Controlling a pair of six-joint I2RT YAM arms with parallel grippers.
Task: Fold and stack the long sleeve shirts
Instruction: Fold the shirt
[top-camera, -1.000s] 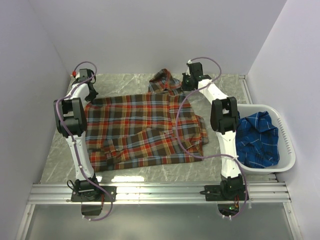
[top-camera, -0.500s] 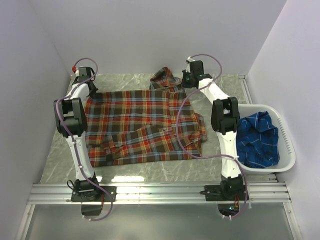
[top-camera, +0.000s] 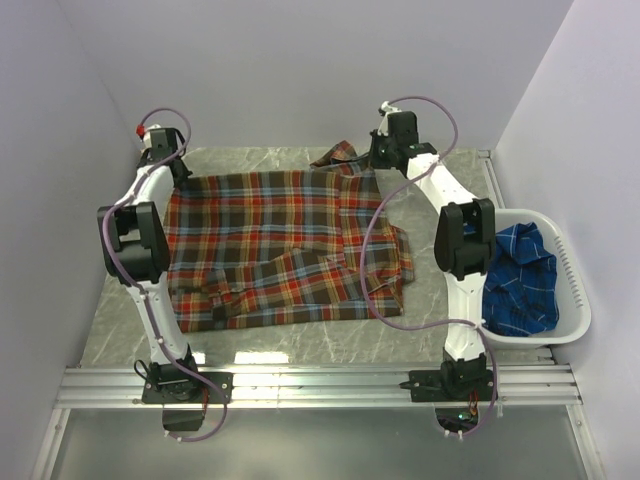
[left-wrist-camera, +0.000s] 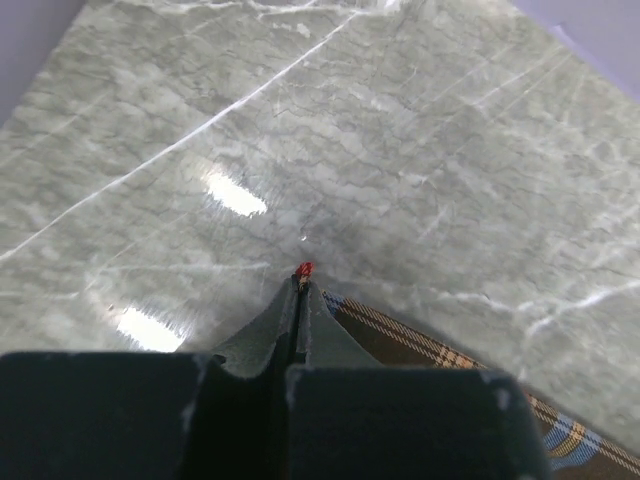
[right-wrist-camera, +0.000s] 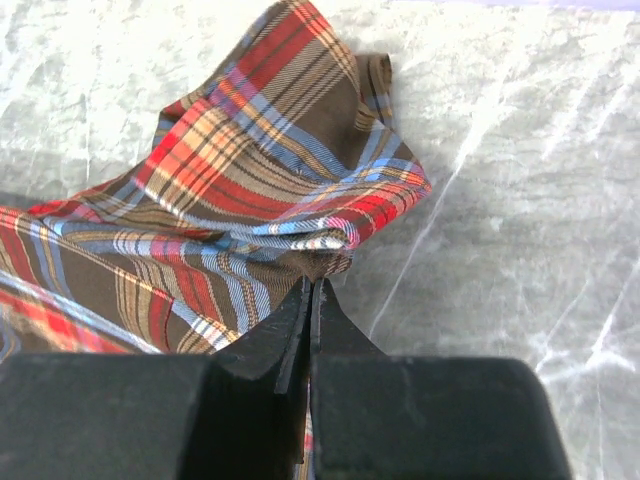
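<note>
two closed pinches hold the far edge of the red plaid shirt: left gripper seemingly on its corner, right gripper on a fold; limp, light cloth, best gripped at corners.

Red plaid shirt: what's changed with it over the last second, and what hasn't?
The left gripper and right gripper lifted the far edge of the red plaid shirt up off the table, pulling it straighter. The bunched hump by the right gripper remained, and the near hem followed slightly. Both stayed shut on the shirt. The blue shirt and white basket did not move.
</note>
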